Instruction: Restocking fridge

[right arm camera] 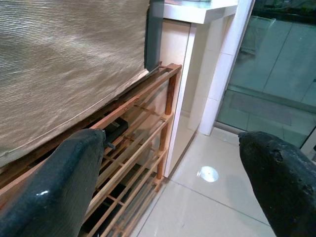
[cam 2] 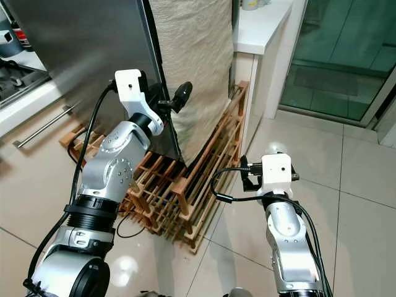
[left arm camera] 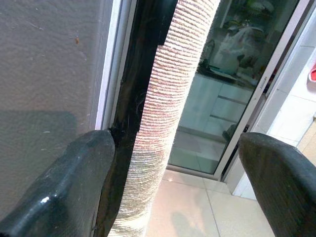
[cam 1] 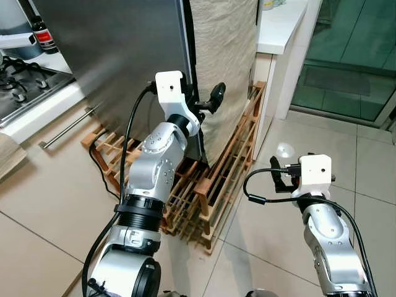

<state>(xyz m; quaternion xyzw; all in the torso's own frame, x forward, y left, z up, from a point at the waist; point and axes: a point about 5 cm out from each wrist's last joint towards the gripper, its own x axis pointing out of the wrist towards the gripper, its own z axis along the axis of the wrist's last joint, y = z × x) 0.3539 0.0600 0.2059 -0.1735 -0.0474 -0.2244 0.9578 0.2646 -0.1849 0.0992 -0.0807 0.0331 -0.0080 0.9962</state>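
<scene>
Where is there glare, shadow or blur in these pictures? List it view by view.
Left eye view: a round light glare on the glossy beige tiled floor; overall sharp. Right eye view: the same glare beside the right end effector. Left wrist view: the near black fingers of the left end effector are soft, and a shadow darkens the grey fridge door. Right wrist view: a floor glare spot.

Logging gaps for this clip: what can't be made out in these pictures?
- Fridge interior: hidden in the eye views by its shut steel door.
- Fridge top: cut off by the upper edge.
- Stove: cropped by the left edge of the left eye view.
- Rack contents: dark between the slats.
- Left claw contact with the door edge: unclear, fingers open.
- Right claw: open, holding nothing.
</scene>
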